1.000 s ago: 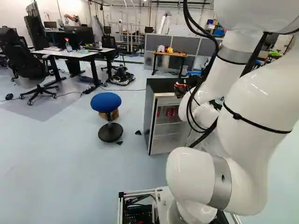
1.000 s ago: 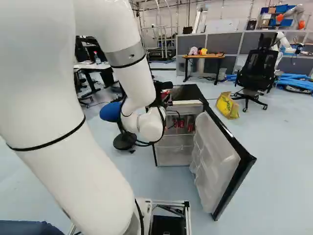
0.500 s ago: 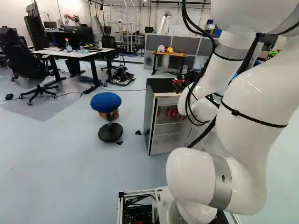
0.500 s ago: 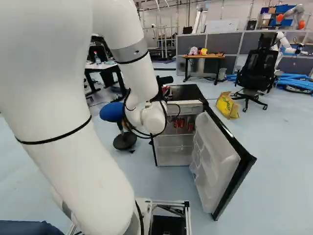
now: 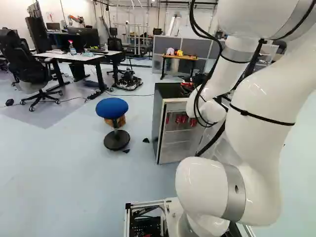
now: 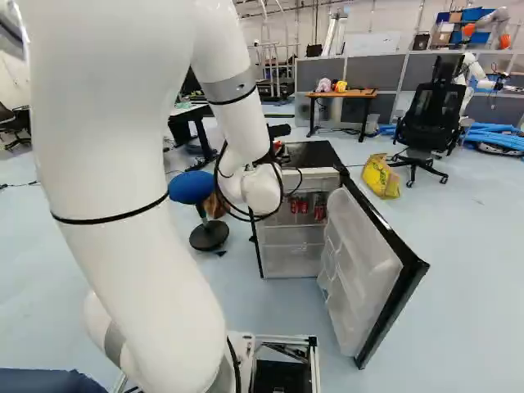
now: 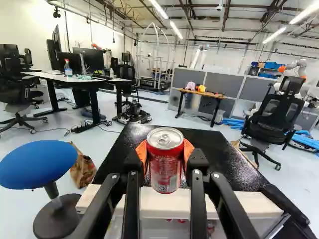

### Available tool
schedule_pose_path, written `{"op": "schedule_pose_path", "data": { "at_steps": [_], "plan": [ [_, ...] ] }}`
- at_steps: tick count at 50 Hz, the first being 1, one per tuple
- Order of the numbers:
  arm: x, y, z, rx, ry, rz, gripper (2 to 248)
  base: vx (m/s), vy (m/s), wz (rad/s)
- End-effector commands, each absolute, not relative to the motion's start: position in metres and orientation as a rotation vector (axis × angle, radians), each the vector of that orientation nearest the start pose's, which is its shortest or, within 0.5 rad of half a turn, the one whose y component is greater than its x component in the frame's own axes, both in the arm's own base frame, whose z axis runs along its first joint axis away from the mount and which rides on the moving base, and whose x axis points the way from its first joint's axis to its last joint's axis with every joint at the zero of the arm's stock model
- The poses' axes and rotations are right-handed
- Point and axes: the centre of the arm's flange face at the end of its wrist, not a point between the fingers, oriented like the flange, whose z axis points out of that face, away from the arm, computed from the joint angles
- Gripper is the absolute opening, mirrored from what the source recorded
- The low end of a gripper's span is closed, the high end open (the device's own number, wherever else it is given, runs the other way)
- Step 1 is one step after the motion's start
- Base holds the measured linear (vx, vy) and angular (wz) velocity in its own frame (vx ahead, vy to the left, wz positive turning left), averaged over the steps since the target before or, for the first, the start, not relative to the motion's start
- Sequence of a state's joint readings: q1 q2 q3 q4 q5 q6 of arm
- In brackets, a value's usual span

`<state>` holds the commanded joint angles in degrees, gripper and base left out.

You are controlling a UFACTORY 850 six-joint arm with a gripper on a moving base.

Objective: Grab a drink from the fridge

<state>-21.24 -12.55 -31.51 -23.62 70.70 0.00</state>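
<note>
My gripper (image 5: 188, 88) is beside the top front of the fridge (image 5: 157, 123) in the left base view. In the wrist view the gripper (image 7: 165, 153) is shut on a red drink can (image 7: 165, 172), an orange pad pressing each side. The can is upright, its silver lid showing, in front of the black fridge top (image 7: 219, 162). More red cans (image 6: 304, 206) stand on the upper shelf inside the fridge. Its door (image 6: 364, 274) hangs wide open on the right in the right base view.
A blue stool (image 5: 112, 107) stands left of the fridge, a paper bag (image 7: 82, 167) behind it. Farther off are a white desk (image 5: 74, 57), a wooden table (image 6: 341, 94), an office chair (image 6: 431, 119), a yellow bag (image 6: 381, 176) and another robot (image 6: 495, 24).
The arm has swung left in the left base view, and the gripper has risen a little beside the fridge top, the can held in it. The base, fridge and door have stayed put.
</note>
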Motion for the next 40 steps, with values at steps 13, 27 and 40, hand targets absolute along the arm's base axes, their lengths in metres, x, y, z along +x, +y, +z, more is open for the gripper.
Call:
{"op": "schedule_pose_path", "data": {
  "at_steps": [13,27,40],
  "plan": [
    [0.451,-0.133,0.385,-2.315,-0.185,-2.224,93,0.0,0.0,0.0],
    [0.474,-0.137,0.381,-2.329,-0.19,-2.209,93,0.0,0.0,0.0],
    [0.496,-0.141,0.376,-2.348,-0.183,-2.196,93,0.0,0.0,0.0]
  ]
}}
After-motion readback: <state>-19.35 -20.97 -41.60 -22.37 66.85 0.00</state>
